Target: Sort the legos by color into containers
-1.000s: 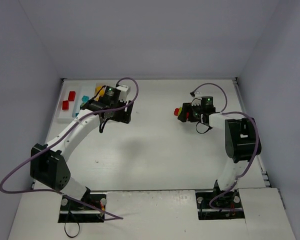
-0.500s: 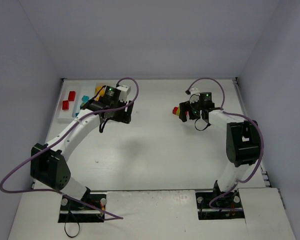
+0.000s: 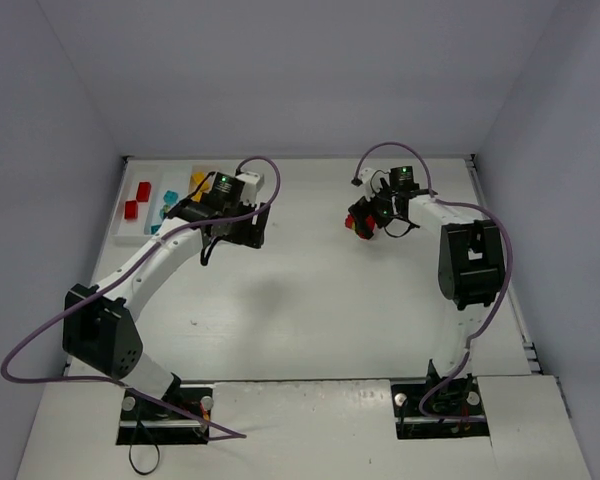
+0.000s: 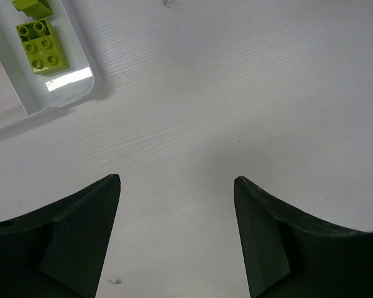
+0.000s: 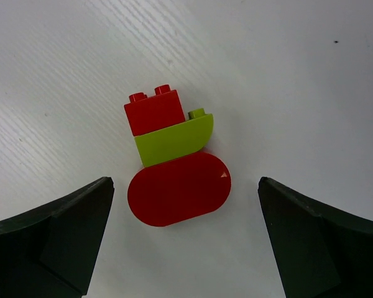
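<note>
Our right gripper (image 5: 183, 183) hung with jaws spread wide over a red-and-lime clump of legos (image 5: 174, 161), which lay on the white table (image 5: 298, 62) between the fingers, touching neither. Our left gripper (image 4: 177, 180), less widely spread and empty, hovered beside a corner of the tray (image 4: 81, 99), where a lime brick (image 4: 42, 47) lay.

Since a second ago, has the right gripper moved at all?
Yes. The right gripper has swung left and toward the far edge of the table, and now sits open over the red and green clump.
</note>
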